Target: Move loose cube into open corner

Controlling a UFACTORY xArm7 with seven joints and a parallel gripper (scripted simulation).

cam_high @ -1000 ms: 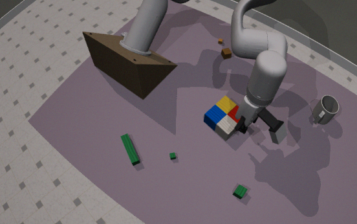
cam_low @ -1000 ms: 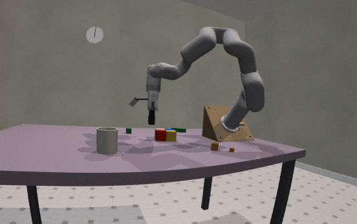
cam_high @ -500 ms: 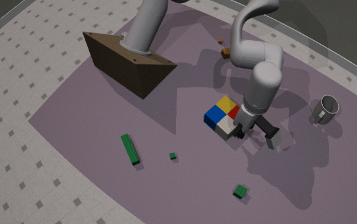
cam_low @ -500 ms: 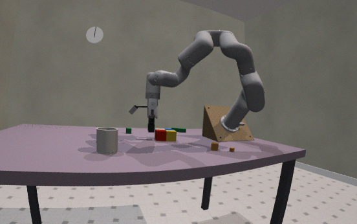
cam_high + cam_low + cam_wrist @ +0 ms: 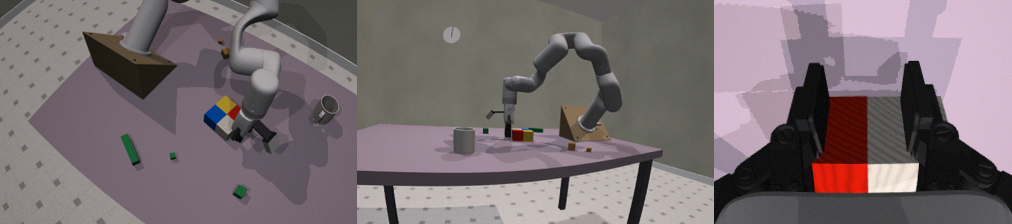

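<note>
White cube (image 5: 224,125): on the table (image 5: 97,107), in the corner of the square beside the blue cube (image 5: 213,114) and red cube (image 5: 234,111), with the yellow cube (image 5: 226,103) opposite; faces look flush, though the arm hides part of the seam.

Gripper (image 5: 238,134): lowered at the square's outer side; in the wrist view its fingers stand half apart, in front of the red and white cubes' outer faces, probably to square the pair up.

Why so: both cubes sit ahead of the fingers, so a push would press the pair inward.

Around: grey mug (image 5: 326,109) well apart; green bar (image 5: 130,149), two small green blocks (image 5: 240,191), two brown blocks (image 5: 225,52) scattered.

In the way: nothing near the square.
</note>
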